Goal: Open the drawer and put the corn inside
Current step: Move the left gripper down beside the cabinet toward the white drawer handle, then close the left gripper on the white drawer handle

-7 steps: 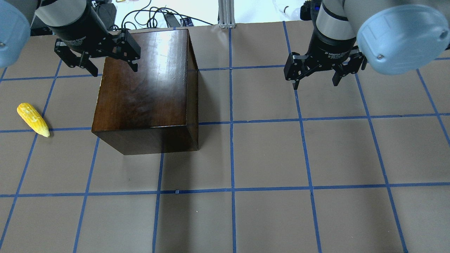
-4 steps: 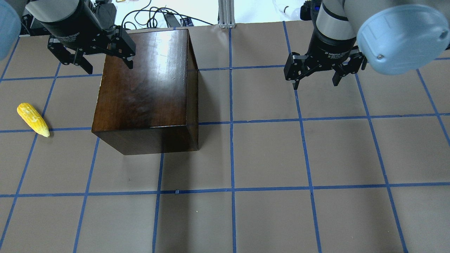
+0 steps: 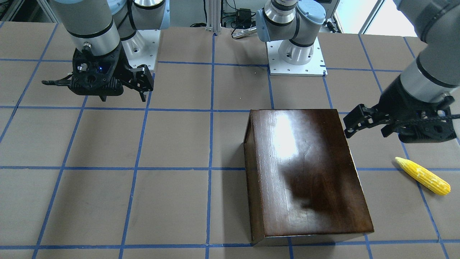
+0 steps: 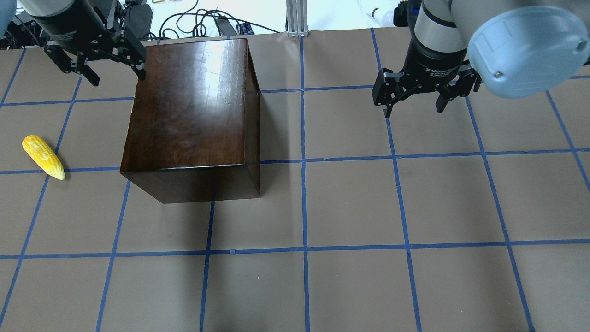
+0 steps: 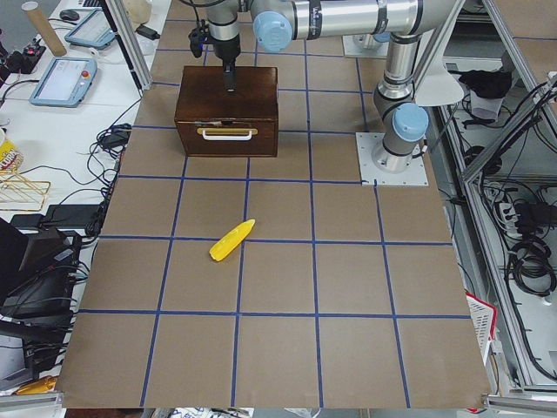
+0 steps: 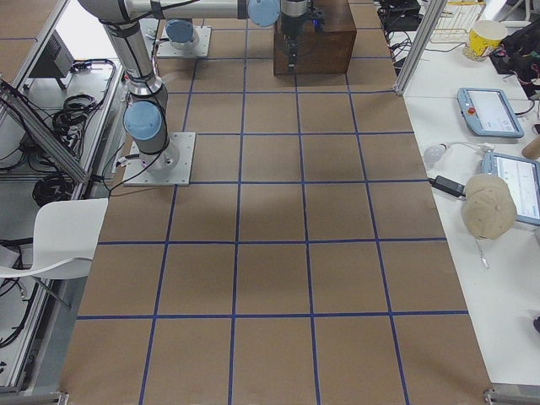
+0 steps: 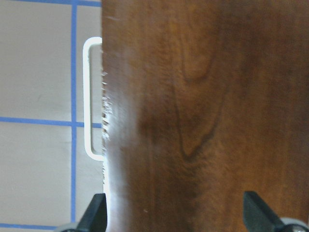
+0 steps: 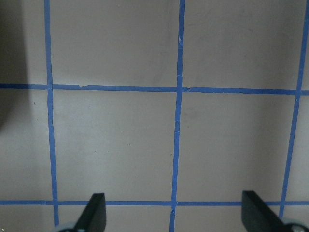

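Note:
The dark-brown wooden box [image 4: 189,115] stands on the table's left half. Its drawer [image 5: 228,144] is shut; the front panel faces the table's left end and carries a white handle [image 5: 228,133]. The handle also shows in the left wrist view [image 7: 90,96]. The yellow corn [image 4: 44,157] lies on the table left of the box, apart from it, and also shows in the front-facing view [image 3: 423,176]. My left gripper [image 4: 116,75] is open and empty, high above the box's rear left corner. My right gripper [image 4: 414,105] is open and empty above bare table on the right.
The brown table [image 4: 350,207] is marked with a grid of blue tape. Cables and an aluminium post [image 4: 297,18] lie beyond the far edge. The two arm bases [image 3: 296,54] stand at the robot's side of the table.
My left gripper has moved left and away toward the table's far edge, from over the box top to its rear left corner. The right gripper, box and corn have not moved.

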